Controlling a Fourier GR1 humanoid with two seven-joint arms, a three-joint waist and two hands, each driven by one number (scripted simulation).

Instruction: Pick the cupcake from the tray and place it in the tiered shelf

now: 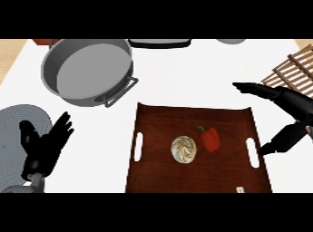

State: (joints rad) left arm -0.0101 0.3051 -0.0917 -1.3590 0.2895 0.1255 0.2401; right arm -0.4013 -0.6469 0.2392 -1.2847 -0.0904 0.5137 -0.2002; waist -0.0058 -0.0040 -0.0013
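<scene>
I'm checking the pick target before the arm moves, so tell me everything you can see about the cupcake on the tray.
The cupcake is seen from above as a small round shape with cream and tan swirled frosting. It sits upright near the middle of the dark brown wooden tray, just left of a red bell pepper, very close to it. Neither hand touches it; the right hand hangs open beyond the tray's right edge.

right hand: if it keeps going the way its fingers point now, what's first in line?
The right hand is open, its upper fingers aimed left and slightly up over bare counter. First in that line looks like the pot, near its handle. Height is unclear, so it may pass above.
</scene>
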